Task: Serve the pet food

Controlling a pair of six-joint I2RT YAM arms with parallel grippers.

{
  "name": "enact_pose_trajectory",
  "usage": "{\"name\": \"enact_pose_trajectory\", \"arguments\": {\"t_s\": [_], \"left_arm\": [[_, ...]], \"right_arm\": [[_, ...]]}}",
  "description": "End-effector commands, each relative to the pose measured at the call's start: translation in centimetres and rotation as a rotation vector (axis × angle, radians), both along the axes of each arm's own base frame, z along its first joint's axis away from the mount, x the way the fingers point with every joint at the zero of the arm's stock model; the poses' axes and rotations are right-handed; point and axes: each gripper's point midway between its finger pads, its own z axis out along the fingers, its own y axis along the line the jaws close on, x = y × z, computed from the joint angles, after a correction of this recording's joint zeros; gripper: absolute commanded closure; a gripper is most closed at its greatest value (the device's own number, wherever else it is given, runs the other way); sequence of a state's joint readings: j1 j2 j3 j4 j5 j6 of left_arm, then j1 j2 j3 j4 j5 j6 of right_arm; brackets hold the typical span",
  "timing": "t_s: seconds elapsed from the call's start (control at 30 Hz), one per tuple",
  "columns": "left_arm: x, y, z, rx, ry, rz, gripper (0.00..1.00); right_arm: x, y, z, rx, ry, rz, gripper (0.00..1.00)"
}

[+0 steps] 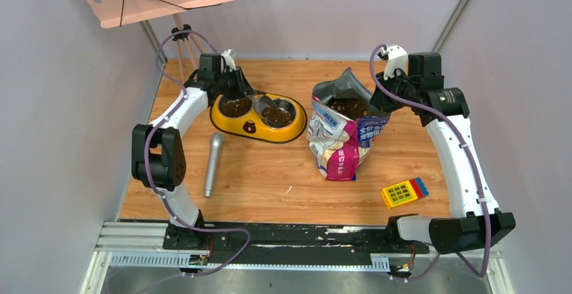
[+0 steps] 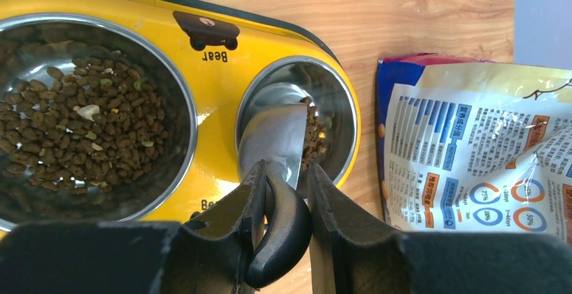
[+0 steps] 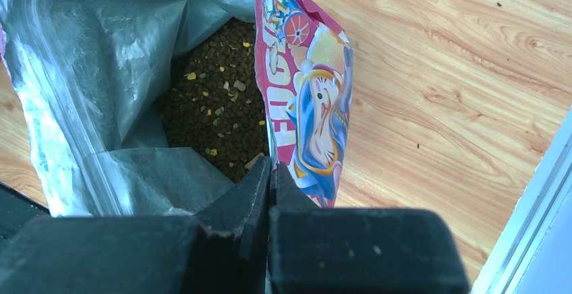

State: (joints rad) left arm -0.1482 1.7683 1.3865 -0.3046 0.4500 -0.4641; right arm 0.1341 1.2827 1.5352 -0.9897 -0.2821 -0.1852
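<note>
The left pincer (image 2: 283, 172) grasps the grey metal scoop (image 2: 273, 139), tipped into the yellow double-bowl feeder (image 2: 216, 85). Dark brown kibble pellets (image 2: 74, 125) lie in both bowls and in the glossy pink bag (image 3: 310, 105), whose rim the right pincer (image 3: 270, 169) pinches.

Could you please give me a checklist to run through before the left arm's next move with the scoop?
1. Grip: the left gripper clamps the scoop by its black handle: ok.
2. Position: the scoop sits inside the feeder, in the bowl nearer the bag: ok.
3. Scoop fully emptied: cannot tell; kibble lies along its edge.
4. The other bowl already holds kibble: ok.
5. The right gripper pinches the rim of the bag, mouth open: ok.
6. Kibble left in the bag: ok.
</note>
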Motion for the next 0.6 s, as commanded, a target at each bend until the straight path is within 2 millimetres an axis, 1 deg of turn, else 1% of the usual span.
{"name": "enact_pose_trajectory", "arguments": {"t_s": [0.0, 0.13, 0.23, 0.33, 0.47, 0.57], "left_arm": [[1.0, 1.8, 3.5, 0.116, -0.141, 0.015, 1.00], [1.4, 1.9, 4.3, 0.142, -0.176, 0.007, 1.00], [1.8, 2.0, 5.3, 0.172, -0.228, 0.008, 1.00], [1.9, 1.6, 6.0, 0.198, -0.275, 0.000, 1.00], [1.7, 1.3, 6.3, 0.245, -0.306, -0.010, 1.00], [1.5, 1.4, 6.4, 0.296, -0.327, -0.015, 1.00]], "right_arm": [[-1.3, 0.1, 0.8, 0.019, -0.013, 0.015, 1.00], [-1.4, 0.1, 0.5, 0.018, -0.010, 0.014, 1.00], [-1.5, 0.1, 0.5, 0.018, -0.011, 0.013, 1.00], [-1.5, 0.1, 0.5, 0.018, -0.010, 0.012, 1.00], [-1.5, 0.1, 0.5, 0.019, -0.007, 0.013, 1.00], [-1.4, 0.2, 0.6, 0.021, -0.008, 0.016, 1.00]]}}
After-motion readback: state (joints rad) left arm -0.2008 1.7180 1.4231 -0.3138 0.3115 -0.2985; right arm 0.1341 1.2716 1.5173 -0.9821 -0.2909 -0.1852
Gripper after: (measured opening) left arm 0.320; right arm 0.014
